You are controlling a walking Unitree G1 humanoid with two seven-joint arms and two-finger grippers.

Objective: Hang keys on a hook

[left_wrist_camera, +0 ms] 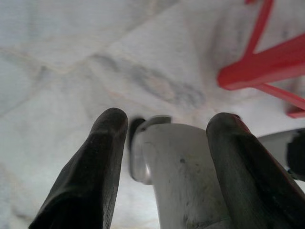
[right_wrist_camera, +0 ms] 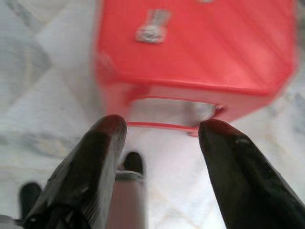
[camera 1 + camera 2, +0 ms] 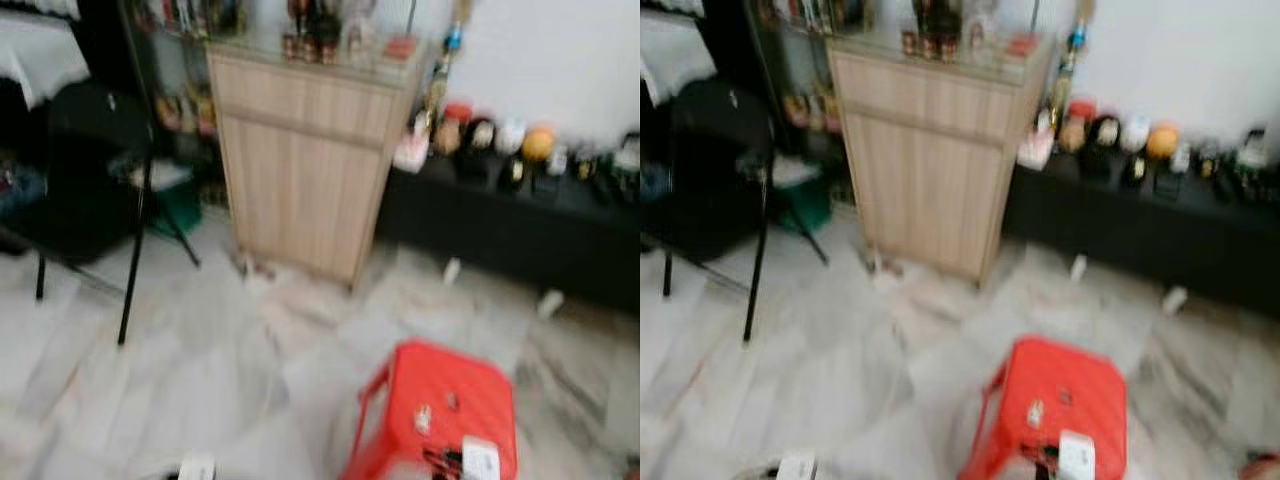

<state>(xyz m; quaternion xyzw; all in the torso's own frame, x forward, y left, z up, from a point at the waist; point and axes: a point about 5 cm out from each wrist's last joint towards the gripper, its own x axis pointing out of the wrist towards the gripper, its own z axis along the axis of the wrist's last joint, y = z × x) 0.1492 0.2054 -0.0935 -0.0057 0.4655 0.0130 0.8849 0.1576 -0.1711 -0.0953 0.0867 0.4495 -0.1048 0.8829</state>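
A red plastic stool [image 3: 440, 410] stands on the marble floor at the lower right of the blurred head views. A small bunch of keys [image 3: 423, 418] lies on its seat, also seen as keys [image 2: 152, 28] on the stool top [image 2: 214, 47] in the right wrist view. My right gripper [image 2: 163, 123] hangs open over the floor just short of the stool, with nothing between its fingers. My left gripper [image 1: 167, 117] is open too, pointing down at the floor beside a red stool leg [image 1: 262, 67], with a silver part of my own body behind its fingers.
A light wooden cabinet [image 3: 305, 160] with bottles on top stands ahead. A black chair [image 3: 90, 160] is at the left. A low black shelf [image 3: 520, 235] with several ornaments runs along the white wall at the right. Marble floor [image 3: 200, 360] lies between.
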